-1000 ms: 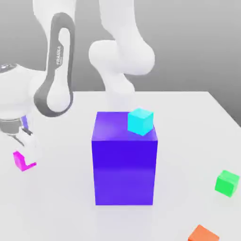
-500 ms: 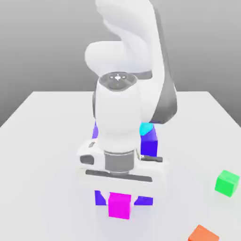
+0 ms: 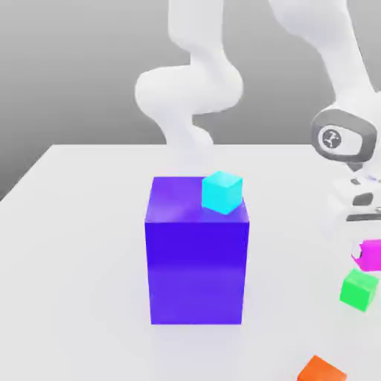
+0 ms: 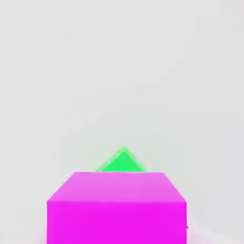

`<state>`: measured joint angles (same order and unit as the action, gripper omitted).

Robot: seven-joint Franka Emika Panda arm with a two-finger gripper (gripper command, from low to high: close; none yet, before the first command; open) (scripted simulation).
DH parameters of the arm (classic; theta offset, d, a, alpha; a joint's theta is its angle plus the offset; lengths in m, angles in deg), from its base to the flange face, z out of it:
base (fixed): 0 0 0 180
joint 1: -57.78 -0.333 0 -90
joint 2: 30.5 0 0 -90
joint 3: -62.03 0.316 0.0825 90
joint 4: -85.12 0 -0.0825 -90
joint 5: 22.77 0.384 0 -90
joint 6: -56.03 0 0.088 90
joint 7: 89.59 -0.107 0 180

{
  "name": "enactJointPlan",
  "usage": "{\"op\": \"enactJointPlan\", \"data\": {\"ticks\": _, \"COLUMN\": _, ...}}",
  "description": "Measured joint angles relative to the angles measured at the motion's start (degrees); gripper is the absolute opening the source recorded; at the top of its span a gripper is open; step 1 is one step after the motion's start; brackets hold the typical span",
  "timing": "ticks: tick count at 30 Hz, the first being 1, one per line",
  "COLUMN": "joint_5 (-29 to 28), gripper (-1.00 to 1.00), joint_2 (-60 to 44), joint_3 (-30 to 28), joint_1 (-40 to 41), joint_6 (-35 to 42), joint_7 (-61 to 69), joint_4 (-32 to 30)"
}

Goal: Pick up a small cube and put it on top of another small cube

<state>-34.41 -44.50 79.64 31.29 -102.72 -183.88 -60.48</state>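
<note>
In the exterior view, the big blue block (image 3: pixel 197 260) stands on the desk (image 3: pixel 89 260) around the centre of the frame, with the cyan cube (image 3: pixel 222 192) on its top, at the right. The arm (image 3: pixel 186 89) rises from behind that block at upper centre, leaves the top of the frame, and comes back in at upper right, its forearm slanting down to the wrist at the right edge. The hand hangs there with its fingers (image 3: pixel 358 251) closed on the magenta cube (image 3: pixel 370 255), which is cut by the right edge. Just below it in the frame sits the green cube (image 3: pixel 359 289) on the desk; the orange cube (image 3: pixel 321 370) lies lower, at the bottom edge, toward the right.

The hand view looks past the held magenta cube to the green one, of which just a corner peeks out behind it. That view lacks the blue block and the cyan and orange cubes, which the exterior view has.
</note>
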Motion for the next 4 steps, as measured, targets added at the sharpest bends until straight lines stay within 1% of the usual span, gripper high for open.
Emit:
{"op": "enactJointPlan", "data": {"ticks": 1, "joint_5": -0.8, "gripper": 1.0, "joint_2": -0.91, "joint_3": -0.54, "joint_1": -0.42, "joint_6": -0.77, "joint_7": -0.61, "joint_4": 0.05}}
{"op": "enactJointPlan", "data": {"ticks": 4, "joint_5": -0.8, "gripper": 1.0, "joint_2": -0.91, "joint_3": -0.54, "joint_1": -0.42, "joint_6": -0.77, "joint_7": -0.61, "joint_4": 0.05}}
